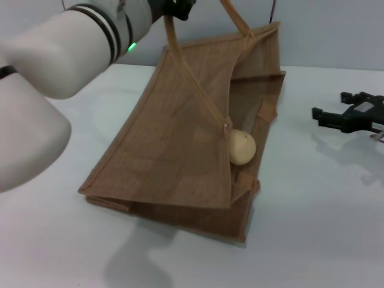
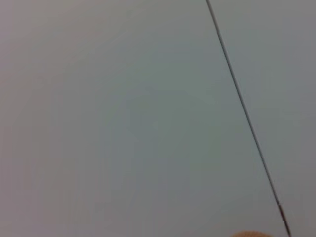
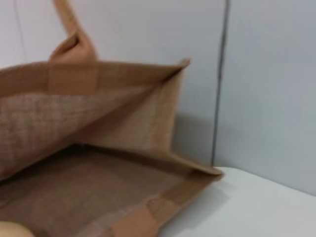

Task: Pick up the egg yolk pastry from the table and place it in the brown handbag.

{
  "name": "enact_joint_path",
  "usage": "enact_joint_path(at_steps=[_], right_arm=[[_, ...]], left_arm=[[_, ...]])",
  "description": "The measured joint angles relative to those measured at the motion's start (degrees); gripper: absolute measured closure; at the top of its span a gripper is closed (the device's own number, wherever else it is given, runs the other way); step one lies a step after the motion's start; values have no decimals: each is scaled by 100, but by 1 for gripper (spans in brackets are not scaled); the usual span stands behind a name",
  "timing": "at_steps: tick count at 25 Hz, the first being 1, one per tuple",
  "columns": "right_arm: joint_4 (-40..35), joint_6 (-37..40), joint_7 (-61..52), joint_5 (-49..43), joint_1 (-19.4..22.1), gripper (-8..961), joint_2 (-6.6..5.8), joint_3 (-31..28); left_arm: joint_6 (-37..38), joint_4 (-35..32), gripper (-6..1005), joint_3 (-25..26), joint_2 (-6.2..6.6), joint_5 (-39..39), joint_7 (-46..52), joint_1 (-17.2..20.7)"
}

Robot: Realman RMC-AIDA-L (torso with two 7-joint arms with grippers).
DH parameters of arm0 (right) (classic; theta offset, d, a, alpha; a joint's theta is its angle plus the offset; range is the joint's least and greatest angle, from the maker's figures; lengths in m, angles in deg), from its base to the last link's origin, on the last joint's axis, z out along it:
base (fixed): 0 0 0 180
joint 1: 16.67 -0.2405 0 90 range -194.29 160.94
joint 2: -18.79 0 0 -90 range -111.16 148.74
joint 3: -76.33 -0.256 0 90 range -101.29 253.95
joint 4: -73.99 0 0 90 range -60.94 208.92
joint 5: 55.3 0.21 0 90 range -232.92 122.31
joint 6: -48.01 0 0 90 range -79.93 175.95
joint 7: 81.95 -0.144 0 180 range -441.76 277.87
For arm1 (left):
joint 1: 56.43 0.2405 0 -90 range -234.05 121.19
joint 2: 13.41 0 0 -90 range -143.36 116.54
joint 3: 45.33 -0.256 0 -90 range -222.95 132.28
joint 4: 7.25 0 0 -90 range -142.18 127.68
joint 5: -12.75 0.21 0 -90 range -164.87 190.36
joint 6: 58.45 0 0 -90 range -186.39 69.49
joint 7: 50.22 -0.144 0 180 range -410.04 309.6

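No readable text, labels, brands or numbers anywhere in view.

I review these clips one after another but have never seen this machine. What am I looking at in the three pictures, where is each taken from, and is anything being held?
This is a two-armed robot. The wide picture comes from a camera on its head, looking down at a white table. The other two come from cameras on its wrists.

On the table lies a brown handbag. The left claw, at the top edge of the head view, grips one strap handle and lifts it, so the bag's mouth gapes open. A pale round egg yolk pastry sits inside that opening.

The right claw is open and empty, off to the bag's right over the table.

The right wrist view looks into the bag's open mouth. The left wrist view shows mostly bare wall.
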Motion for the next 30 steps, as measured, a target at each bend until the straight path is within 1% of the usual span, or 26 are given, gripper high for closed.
enact_joint_path(at_steps=[2, 5, 8, 13, 16, 19, 22, 24, 25, 27, 29, 30], right_arm=[[17, -4, 1, -104, 8, 70, -5, -129], [23, -53, -4, -345, 5, 70, 34, -294], [26, -141, -34, -514, -43, 71, 92, -350], [27, -196, -44, -566, -60, 72, 120, -361], [33, -198, -56, -568, -61, 73, 120, -381], [42, -200, -62, -568, -63, 74, 120, -404], [27, -201, -64, -568, -64, 73, 121, -406], [19, -201, -64, -567, -65, 73, 127, -413], [15, -201, -61, -565, -65, 74, 136, -426], [-25, -201, 30, -554, -42, 74, 197, -592], [-127, -195, 286, -546, 85, 74, 315, -957], [-205, -189, 439, -546, 174, 74, 386, -1162]], left_arm=[[-53, 57, 886, -81, -7, 1, -2, -85], [-144, 60, 827, -111, -12, 1, 25, -108], [-322, 72, 768, -111, -23, -3, 282, -115], [-437, 99, 528, -69, -25, -6, 661, -128], [-527, 85, 472, -75, -10, -8, 843, -111], [-858, 64, 415, -124, 10, -10, 1001, -57], [-1049, 68, 359, -161, -8, -10, 1021, -19], [-1051, 126, 321, -147, -23, 3, 1021, 9], [-1050, 159, 251, -126, -25, 10, 1013, 31], [-1089, 282, 110, -58, -25, 28, 977, 119], [-1310, 443, 111, 12, -20, 63, 938, 249], [-1571, 565, 111, 65, -21, 97, 926, 343]])
